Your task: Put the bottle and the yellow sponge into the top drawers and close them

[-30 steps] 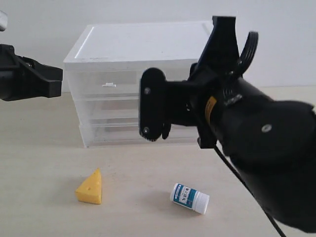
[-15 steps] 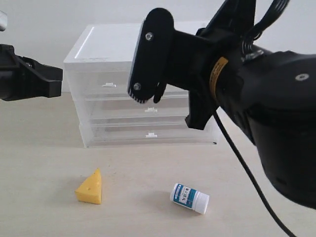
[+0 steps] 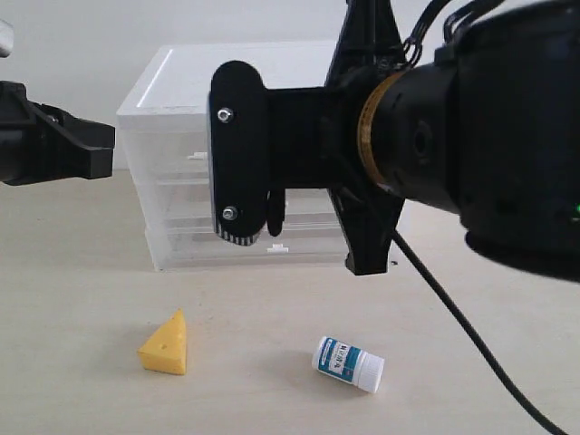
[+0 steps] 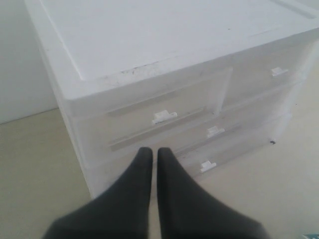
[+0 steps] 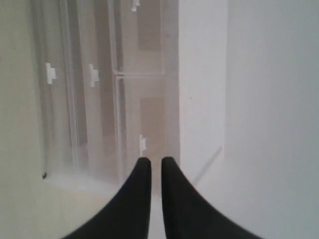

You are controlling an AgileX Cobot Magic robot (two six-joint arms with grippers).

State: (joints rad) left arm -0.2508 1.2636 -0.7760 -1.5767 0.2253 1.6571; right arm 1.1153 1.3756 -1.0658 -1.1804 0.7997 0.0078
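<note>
Presently the left gripper (image 4: 155, 152) has its tapered matt-black fingers (image 4: 137, 174) pressed together on nothing, pointing at the translucent plastic drawer unit (image 3: 172, 95). The right gripper (image 5: 156, 162) has the same dark tapered form, closed to a thin slit and empty, facing the unit's front. The top drawers (image 4: 149, 102) sit flush, each with a small white tab handle (image 4: 164, 116). The yellow sponge (image 3: 166, 344), a holed wedge, stands on the pale matt table (image 3: 72, 299) before the unit's left front corner. The bottle (image 3: 348, 362), with its ribbed white cap, lies on its side well apart to the right.
</note>
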